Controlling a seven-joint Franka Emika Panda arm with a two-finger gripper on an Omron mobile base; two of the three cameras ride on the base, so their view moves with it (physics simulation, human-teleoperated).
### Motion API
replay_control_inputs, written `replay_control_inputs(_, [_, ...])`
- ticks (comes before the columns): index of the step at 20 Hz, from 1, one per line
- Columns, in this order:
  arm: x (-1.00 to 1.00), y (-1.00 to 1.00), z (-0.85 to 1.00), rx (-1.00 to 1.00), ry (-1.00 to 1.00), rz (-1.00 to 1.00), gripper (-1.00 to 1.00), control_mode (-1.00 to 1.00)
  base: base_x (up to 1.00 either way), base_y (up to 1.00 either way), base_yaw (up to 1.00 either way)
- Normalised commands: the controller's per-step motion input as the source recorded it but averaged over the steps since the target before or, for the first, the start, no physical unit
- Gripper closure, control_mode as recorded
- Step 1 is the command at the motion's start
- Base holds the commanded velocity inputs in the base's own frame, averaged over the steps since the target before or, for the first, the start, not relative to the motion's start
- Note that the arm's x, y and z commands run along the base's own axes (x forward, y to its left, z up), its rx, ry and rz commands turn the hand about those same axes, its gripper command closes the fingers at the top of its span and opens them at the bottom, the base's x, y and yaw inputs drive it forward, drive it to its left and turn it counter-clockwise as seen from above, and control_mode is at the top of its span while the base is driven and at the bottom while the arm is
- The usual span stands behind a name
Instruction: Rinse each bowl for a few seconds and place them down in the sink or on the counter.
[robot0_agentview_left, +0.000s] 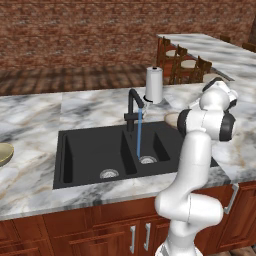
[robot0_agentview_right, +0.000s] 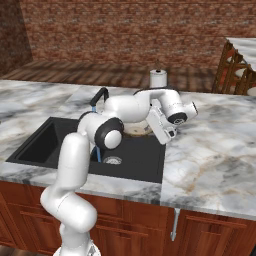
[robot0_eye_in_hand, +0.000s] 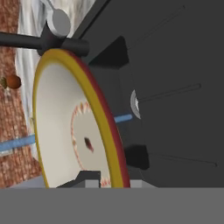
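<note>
My gripper (robot0_eye_in_hand: 93, 180) is shut on the rim of a cream bowl (robot0_eye_in_hand: 74, 131) with a yellow-and-red edge and a brownish centre. In the right base view the bowl (robot0_agentview_right: 136, 131) shows partly behind my forearm, at the right end of the black sink (robot0_agentview_right: 45, 142). From the left base the same bowl (robot0_agentview_left: 171, 120) peeks out behind the arm. The black faucet (robot0_agentview_left: 133, 107) pours a blue stream (robot0_agentview_left: 139, 132) into the right basin, and the stream passes behind the bowl without touching it. An olive-tan bowl (robot0_agentview_left: 5, 153) rests on the marble counter (robot0_agentview_left: 35, 112) at the far left.
A white paper-towel roll (robot0_agentview_left: 154, 85) stands on the counter behind the faucet. Each basin has a steel drain (robot0_agentview_left: 109, 173). Wooden chairs (robot0_agentview_left: 187, 65) line a second counter at the back right. Bare marble (robot0_agentview_right: 215, 145) stretches to the right of the sink.
</note>
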Motion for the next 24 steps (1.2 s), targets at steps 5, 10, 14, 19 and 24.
replay_control_inputs(5, [0.00, -0.06, -0.04, -0.07, -0.01, -0.01, 1.00, -1.00, 0.00, 0.00, 0.00])
replay_control_inputs(10, [0.00, -0.04, -0.11, -0.05, 0.00, -0.01, 1.00, -1.00, 0.00, 0.00, 0.00])
replay_control_inputs(14, [0.00, -0.07, -0.15, -0.02, 0.00, -0.01, 1.00, -1.00, 0.00, 0.00, 0.00])
replay_control_inputs(19, [0.00, -0.10, -0.12, -0.01, 0.00, -0.01, 1.00, -1.00, 0.00, 0.00, 0.00])
replay_control_inputs(24, [0.00, -0.10, -0.10, 0.00, 0.00, -0.01, 1.00, -1.00, 0.00, 0.00, 0.00])
